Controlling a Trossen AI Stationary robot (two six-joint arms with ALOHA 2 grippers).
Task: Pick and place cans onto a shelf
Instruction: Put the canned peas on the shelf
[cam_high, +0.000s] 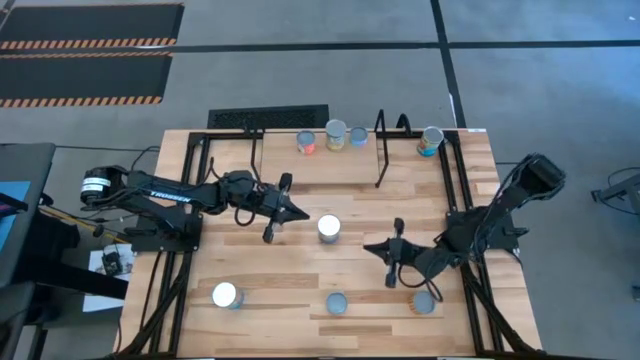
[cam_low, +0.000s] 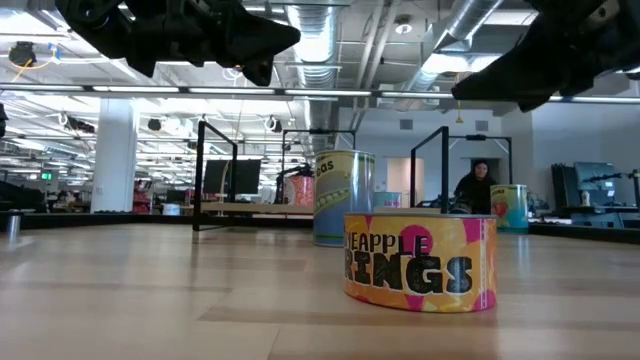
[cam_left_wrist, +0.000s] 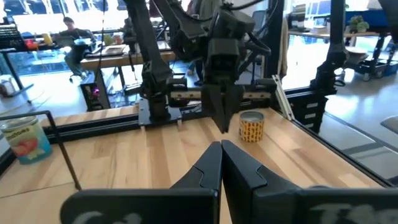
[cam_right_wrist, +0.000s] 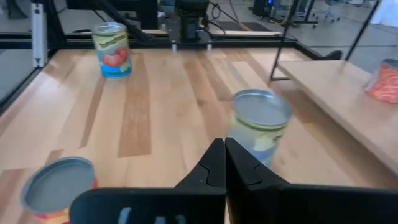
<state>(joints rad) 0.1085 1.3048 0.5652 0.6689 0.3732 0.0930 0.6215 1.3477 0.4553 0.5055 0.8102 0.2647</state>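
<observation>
Several cans stand upright on the shelf along the table's far edge, among them a red one. On the tabletop a silver-topped can stands in the middle. A tomato can, a short pineapple-rings can and a yellow can stand near the front edge. My left gripper hovers shut just left of the middle can. My right gripper hovers shut to its right, pointing at it. Neither holds anything.
The shelf's black wire end frames rise at the far side. Black rails run along the table's left and right edges. Bare wood lies between the front cans and the middle can. A person sits in the room beyond the table.
</observation>
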